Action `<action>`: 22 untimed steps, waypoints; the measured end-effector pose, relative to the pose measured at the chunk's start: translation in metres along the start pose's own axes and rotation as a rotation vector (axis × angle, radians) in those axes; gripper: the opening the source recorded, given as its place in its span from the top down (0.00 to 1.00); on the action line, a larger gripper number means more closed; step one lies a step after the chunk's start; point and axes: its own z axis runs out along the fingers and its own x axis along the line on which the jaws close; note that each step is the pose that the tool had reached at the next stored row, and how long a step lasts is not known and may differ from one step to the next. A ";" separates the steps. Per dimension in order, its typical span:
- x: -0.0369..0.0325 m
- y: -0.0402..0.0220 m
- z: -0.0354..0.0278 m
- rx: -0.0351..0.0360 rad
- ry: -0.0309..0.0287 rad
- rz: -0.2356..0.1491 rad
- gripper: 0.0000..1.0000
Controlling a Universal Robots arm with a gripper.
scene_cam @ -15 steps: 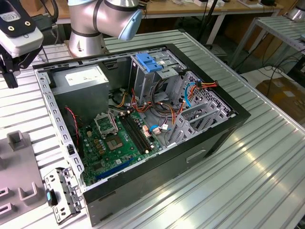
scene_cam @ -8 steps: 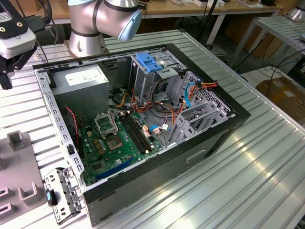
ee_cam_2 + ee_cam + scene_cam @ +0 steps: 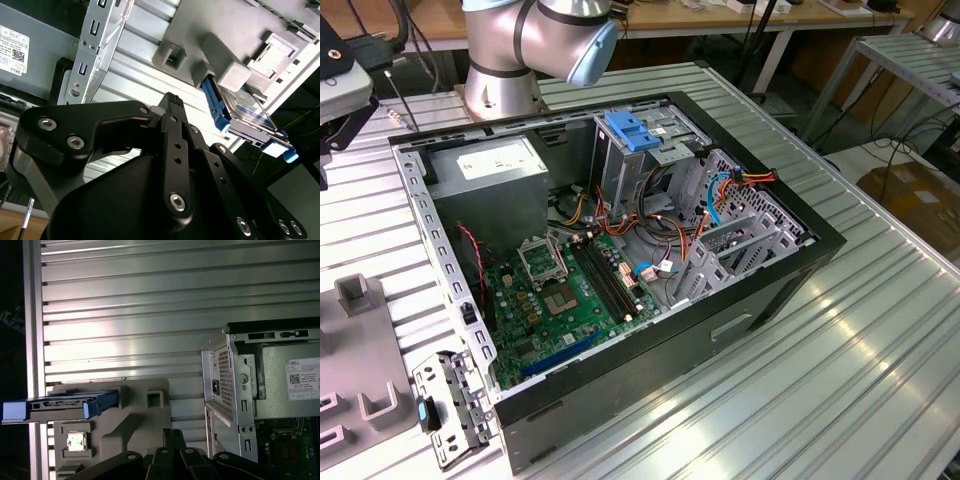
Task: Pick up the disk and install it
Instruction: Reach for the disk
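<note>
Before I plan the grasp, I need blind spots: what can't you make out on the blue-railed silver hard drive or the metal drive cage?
1. Silver hard drive with blue rails: edge-on in the first wrist view, label hidden.
2. Second wrist view: grey plastic fixture covers part of it.
3. Grey metal drive cage, exterior view: blue plastic bracket on top hides its inside.

One disk (image 3: 60,405), apparently one case (image 3: 650,375).

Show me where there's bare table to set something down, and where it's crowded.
Widest free patch: ribbed table at the exterior view's right of the computer case. The exterior view's left is crowded by the grey fixture holding the disk; cables crowd the case interior.
</note>
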 end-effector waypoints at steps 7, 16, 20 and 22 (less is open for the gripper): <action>0.0277 -0.0016 0.0022 0.0002 0.0028 0.001 0.89; 0.0595 -0.0029 0.0047 0.0005 0.0070 0.002 0.89; 0.0680 -0.0036 0.0053 0.0005 0.0080 0.002 0.89; 0.0733 -0.0040 0.0057 0.0006 0.0084 0.002 0.89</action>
